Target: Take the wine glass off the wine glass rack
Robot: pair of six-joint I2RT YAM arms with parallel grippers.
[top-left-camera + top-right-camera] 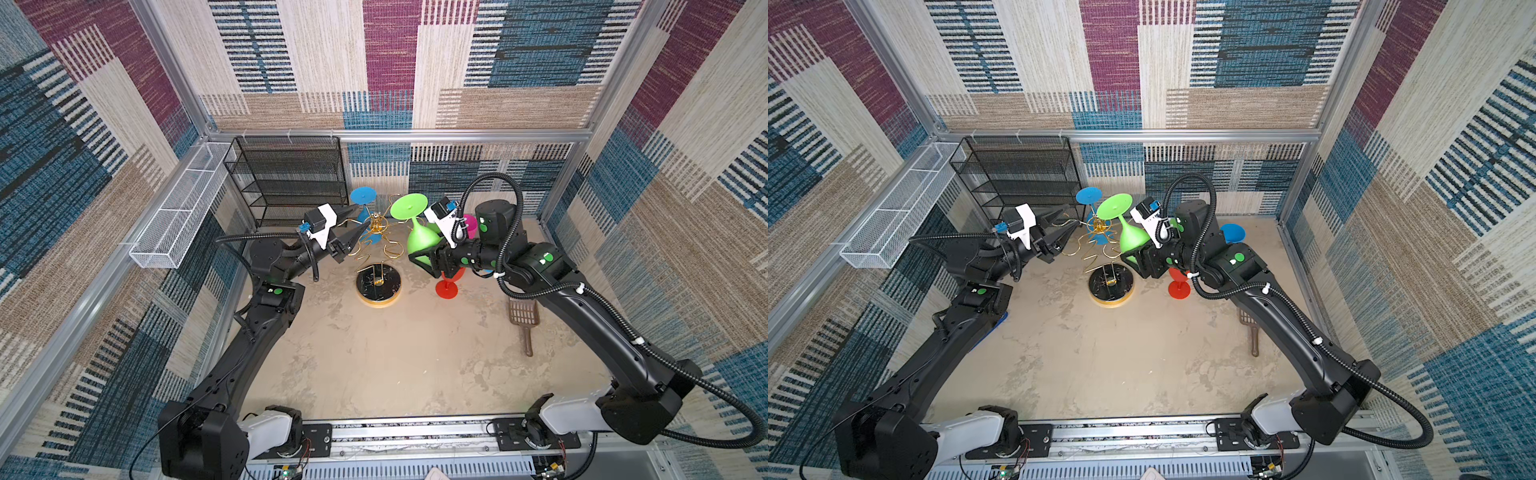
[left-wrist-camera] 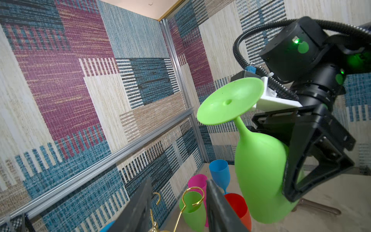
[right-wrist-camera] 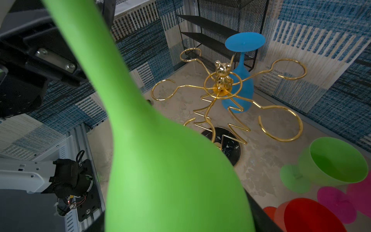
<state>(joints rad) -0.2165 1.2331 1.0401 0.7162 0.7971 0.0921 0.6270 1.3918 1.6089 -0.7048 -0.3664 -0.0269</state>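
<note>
Left wrist view shows the green wine glass [image 2: 259,170] upside down, its bowl clamped between the fingers of the right gripper [image 1: 420,258], its foot tilted up and to the left. In both top views the glass hangs in the air just right of the wine glass rack [image 3: 219,91], and no gold loop is around its stem, so I judge it is already free. What remains is to carry it away and put it down. For this the grip on the bowl should stay firm, and the move should go to the right, so the wide foot does not catch a loop. A red glass [image 1: 448,286] stands on the desk [image 1: 374,365] directly under this gripper, so a free spot is needed. The left gripper [image 1: 1070,217] is at the left side of the rack with its fingers spread, grasping nothing; one gold loop shows between them. It should not pull this wire. A blue glass [image 3: 241,84] hangs on the far side.
</note>
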